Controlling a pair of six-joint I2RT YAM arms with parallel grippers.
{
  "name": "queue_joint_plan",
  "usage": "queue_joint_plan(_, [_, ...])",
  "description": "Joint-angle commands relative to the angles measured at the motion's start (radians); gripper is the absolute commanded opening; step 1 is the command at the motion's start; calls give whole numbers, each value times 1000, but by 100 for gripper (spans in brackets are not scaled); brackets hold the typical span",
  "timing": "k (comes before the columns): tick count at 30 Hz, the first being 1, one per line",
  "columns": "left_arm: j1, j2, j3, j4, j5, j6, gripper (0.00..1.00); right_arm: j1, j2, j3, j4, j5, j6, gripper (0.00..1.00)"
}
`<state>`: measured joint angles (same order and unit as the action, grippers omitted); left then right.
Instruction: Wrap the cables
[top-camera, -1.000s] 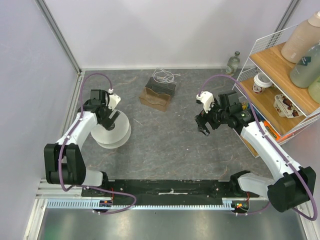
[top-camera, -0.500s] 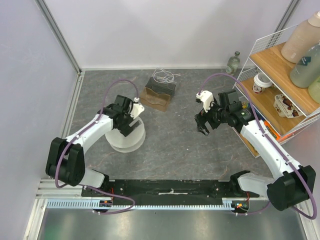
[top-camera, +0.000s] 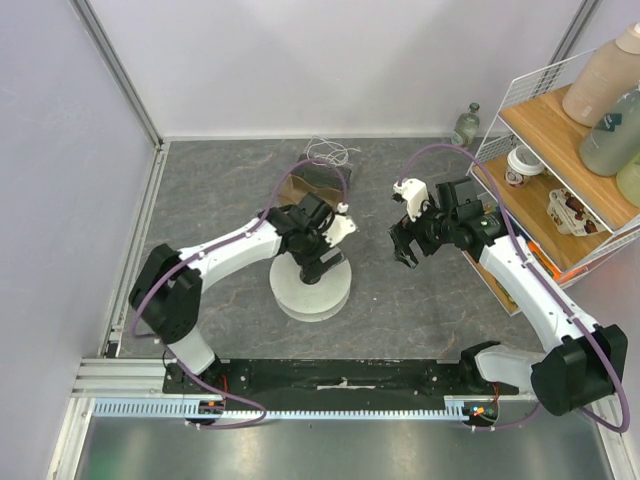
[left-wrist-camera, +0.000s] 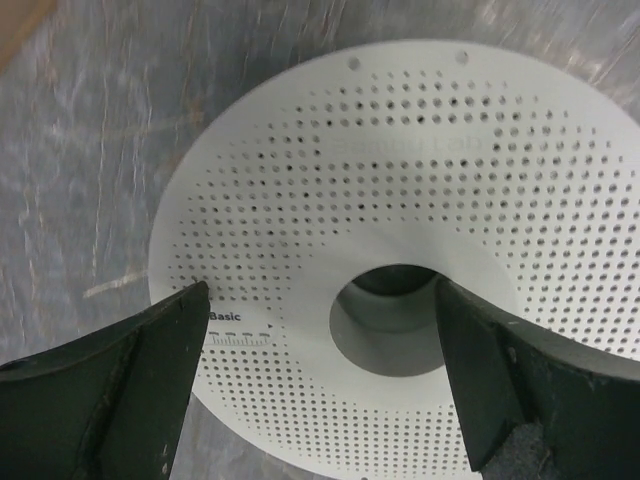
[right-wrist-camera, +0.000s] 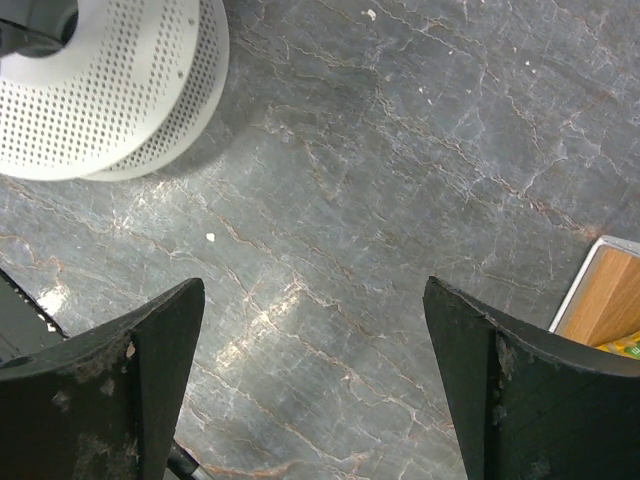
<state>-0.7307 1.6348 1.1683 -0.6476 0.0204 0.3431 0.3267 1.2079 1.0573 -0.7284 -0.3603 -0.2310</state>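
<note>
The cables are a loose curl of thin white wire at the back of the table, behind a brown box. A white perforated spool lies near the table's middle. It also shows in the left wrist view and in the right wrist view. My left gripper is open wide right on top of the spool. One finger is at the flange rim and the other is at the edge of the hub hole. My right gripper is open and empty above bare table.
A wire shelf with bottles and jars stands at the right. A small glass bottle stands by the back wall. Purple hoses run along both arms. A metal rail edges the table's left side.
My left gripper has swept from the left side toward the middle, and the white spool has moved right with it. The right arm has barely moved.
</note>
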Motion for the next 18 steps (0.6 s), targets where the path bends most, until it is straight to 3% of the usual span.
queue_joint_plan(1, [-33,78,148,-33,79,-52,99,-9,15,55,32,24,25,98])
queue_joint_plan(7, [-4,11,246,-142,87,-9,99,-14,47,112,53,26,27,98])
queue_joint_plan(13, [238,-145,315,-256,275,-29,99,3,136,197,121,-31,57,98])
queue_joint_plan(18, [396,-228,311,-297,450,-67,99,80,271,331,211,44,119,98])
